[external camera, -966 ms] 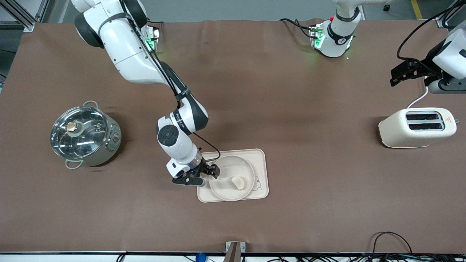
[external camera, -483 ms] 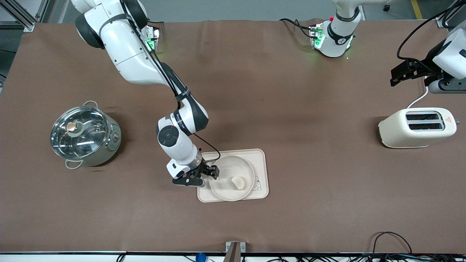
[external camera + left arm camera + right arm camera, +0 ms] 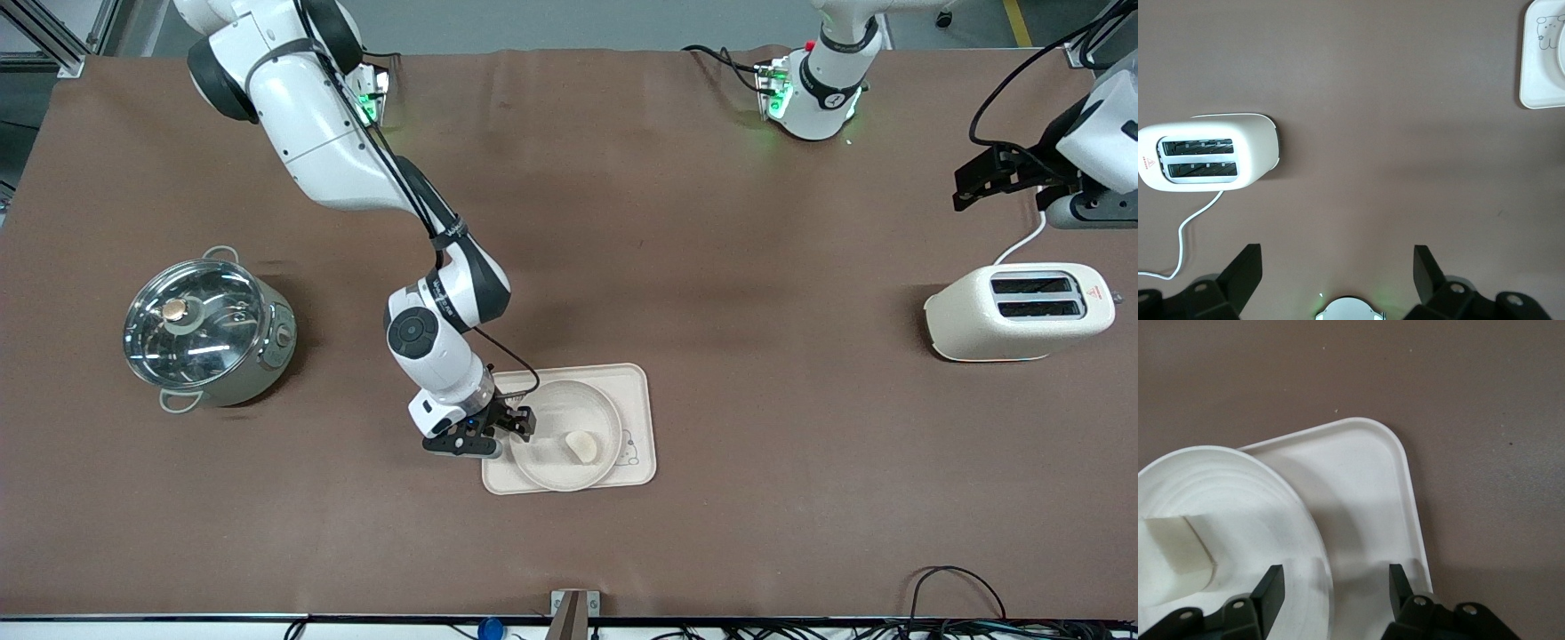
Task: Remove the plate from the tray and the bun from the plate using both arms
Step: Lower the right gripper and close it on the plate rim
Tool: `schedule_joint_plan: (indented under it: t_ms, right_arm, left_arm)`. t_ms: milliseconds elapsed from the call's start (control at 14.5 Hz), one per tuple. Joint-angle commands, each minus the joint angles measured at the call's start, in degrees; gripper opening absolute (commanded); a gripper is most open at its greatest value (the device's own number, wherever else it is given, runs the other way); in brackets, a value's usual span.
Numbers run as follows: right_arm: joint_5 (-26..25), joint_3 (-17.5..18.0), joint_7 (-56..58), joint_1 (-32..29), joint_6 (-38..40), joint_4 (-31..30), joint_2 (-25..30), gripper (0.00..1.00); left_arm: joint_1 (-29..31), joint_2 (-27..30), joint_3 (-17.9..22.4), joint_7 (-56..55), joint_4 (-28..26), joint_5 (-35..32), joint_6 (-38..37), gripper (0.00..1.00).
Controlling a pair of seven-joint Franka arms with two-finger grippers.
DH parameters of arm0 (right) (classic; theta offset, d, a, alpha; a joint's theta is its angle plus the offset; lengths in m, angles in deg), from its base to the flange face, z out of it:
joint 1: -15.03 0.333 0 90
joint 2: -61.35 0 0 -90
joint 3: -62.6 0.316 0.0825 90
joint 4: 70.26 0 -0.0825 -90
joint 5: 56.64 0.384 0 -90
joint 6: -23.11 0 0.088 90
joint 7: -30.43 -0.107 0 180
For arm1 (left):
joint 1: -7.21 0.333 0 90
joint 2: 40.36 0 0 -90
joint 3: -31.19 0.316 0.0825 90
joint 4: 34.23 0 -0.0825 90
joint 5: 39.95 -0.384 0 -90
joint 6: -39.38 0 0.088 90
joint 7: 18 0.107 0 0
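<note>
The round cream plate (image 3: 556, 418) lies on the rectangular cream tray (image 3: 638, 418) in the middle of the table. The small pale bun (image 3: 582, 446) rests in the plate, at the side nearer the front camera. My right gripper (image 3: 513, 425) is open and low over the plate's rim at the right arm's end. In the right wrist view the gripper (image 3: 1335, 587) straddles the plate's rim (image 3: 1318, 547), with the bun (image 3: 1175, 553) and the tray (image 3: 1371, 487) in sight. My left gripper (image 3: 973, 184) waits open and empty in the air near the toaster; its own view shows it (image 3: 1338, 273) holding nothing.
A cream toaster (image 3: 1018, 311) with a white cord stands at the left arm's end; it also shows in the left wrist view (image 3: 1208, 160). A steel pot with a glass lid (image 3: 209, 333) stands at the right arm's end. Cables lie along the table's front edge.
My right gripper has crept slightly toward the plate's rim. The plate, bun and left arm have not moved.
</note>
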Motion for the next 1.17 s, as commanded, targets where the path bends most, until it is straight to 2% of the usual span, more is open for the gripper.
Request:
schedule_joint_plan:
  t_ms: [0, 345, 621, 828, 1103]
  right_arm:
    - [-0.3, -0.4, -1.2, 0.5, -0.3, 1.4, -0.9, 0.57]
    - [-0.4, -0.4, -1.1, 0.5, -0.5, 1.4, -0.9, 0.34]
    - [-1.1, -0.4, -1.1, 0.5, -0.9, 1.3, -0.9, 0.23]
    - [-1.1, -0.4, -1.3, 0.7, -0.9, 1.3, -0.8, 0.04]
    - [-0.3, -0.1, -1.3, 0.5, -1.0, -0.7, 2.1, 0.01]
  left_arm:
    - [0.1, 0.7, 0.0, 0.3, -0.5, 0.5, 0.4, 1.0]
    - [0.1, 0.7, 0.0, 0.3, -0.5, 0.5, 0.4, 1.0]
    - [0.1, 0.7, 0.0, 0.3, -0.5, 0.6, 0.4, 1.0]
    - [0.1, 0.6, 0.0, 0.3, -0.5, 0.6, 0.4, 1.0]
    - [0.1, 0.5, 0.0, 0.3, -0.5, 0.6, 0.4, 1.0]
